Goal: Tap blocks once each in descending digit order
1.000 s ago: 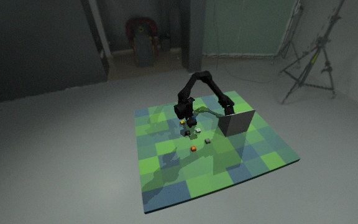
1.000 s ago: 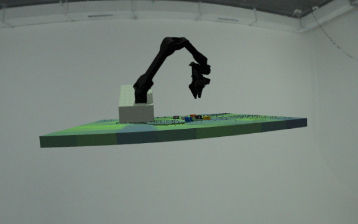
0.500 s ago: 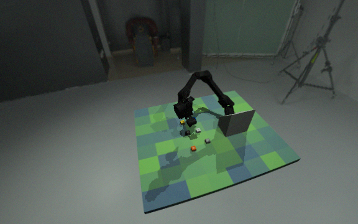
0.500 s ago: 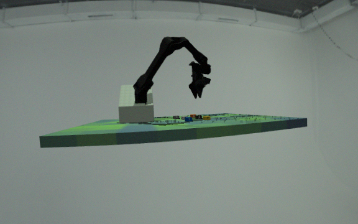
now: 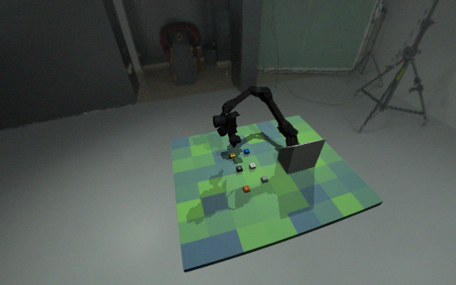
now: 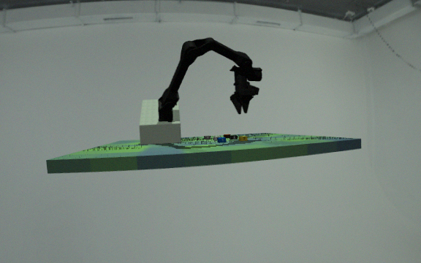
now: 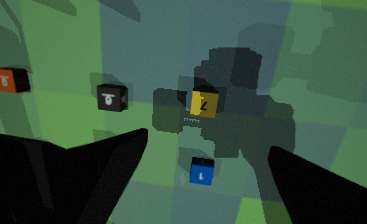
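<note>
My gripper (image 5: 233, 145) (image 6: 243, 112) (image 7: 207, 143) is open and empty, high above the table near the yellow block. The yellow block (image 5: 233, 156) (image 6: 243, 139) (image 7: 204, 104) shows a 7, and the blue block (image 5: 246, 151) (image 6: 221, 139) (image 7: 201, 172) a 1. The black block (image 5: 239, 169) (image 7: 112, 98) and orange block (image 5: 246, 189) (image 7: 5, 80) each show a barred 6 or 9, too small to tell surely. The white block (image 5: 252, 165) and grey block (image 5: 264, 179) are outside the wrist view; their digits are unreadable.
The patchwork table (image 5: 212, 253) (image 6: 112, 162) carries a pale box-like stand (image 5: 303, 156) (image 6: 159, 134) around the arm's base. It rises beside the grey block's side of the group. Arm shadows fall across the blocks' area.
</note>
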`<state>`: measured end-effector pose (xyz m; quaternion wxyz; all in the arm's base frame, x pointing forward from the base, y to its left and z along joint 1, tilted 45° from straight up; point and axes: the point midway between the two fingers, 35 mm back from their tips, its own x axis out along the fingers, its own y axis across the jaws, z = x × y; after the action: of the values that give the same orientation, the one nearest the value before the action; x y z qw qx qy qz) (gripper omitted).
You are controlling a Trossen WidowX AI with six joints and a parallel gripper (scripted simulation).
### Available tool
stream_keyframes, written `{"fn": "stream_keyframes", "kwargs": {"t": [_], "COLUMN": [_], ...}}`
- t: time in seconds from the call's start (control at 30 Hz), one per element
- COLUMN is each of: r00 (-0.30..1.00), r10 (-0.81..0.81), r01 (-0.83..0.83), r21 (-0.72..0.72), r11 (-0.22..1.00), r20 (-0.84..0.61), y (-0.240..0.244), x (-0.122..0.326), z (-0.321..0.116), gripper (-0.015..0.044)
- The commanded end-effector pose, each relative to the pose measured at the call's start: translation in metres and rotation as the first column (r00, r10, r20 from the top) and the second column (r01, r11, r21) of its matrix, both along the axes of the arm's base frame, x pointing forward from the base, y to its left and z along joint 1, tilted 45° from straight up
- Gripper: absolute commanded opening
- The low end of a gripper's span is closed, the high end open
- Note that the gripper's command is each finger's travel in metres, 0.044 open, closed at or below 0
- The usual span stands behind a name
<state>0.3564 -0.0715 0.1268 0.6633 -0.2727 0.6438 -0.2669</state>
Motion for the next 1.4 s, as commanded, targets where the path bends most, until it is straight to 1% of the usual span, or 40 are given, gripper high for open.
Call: {"fn": "stream_keyframes", "kwargs": {"t": [0.0, 0.5, 0.57, 0.67, 0.83, 0.97, 1.13, 1.23, 1.37], "r00": [1.0, 1.0, 1.0, 0.999, 0.997, 0.999, 1.0, 1.0, 1.0], "r10": [0.008, 0.011, 0.021, 0.043, 0.059, 0.039, 0.015, 0.009, 0.009], "r01": [-0.008, -0.011, -0.02, -0.042, -0.058, -0.038, -0.014, -0.009, -0.009], "r21": [-0.003, -0.001, 0.007, 0.021, 0.029, 0.029, 0.017, 0.012, 0.012], "r11": [1.0, 1.0, 1.0, 0.999, 0.998, 0.999, 1.0, 1.0, 1.0], "r20": [-0.004, -0.005, -0.01, -0.025, -0.039, -0.024, -0.006, -0.001, -0.001], "y": [-0.001, 0.004, 0.018, 0.058, 0.106, 0.153, 0.199, 0.209, 0.209], "x": [0.0, 0.002, 0.009, 0.022, 0.026, 0.023, 0.007, 0.002, 0.002], "z": [0.003, -0.001, -0.015, -0.052, -0.098, -0.142, -0.19, -0.202, -0.203], "gripper": [0.04, 0.04, 0.04, 0.04, 0.04, 0.04, 0.04, 0.04, 0.04]}}
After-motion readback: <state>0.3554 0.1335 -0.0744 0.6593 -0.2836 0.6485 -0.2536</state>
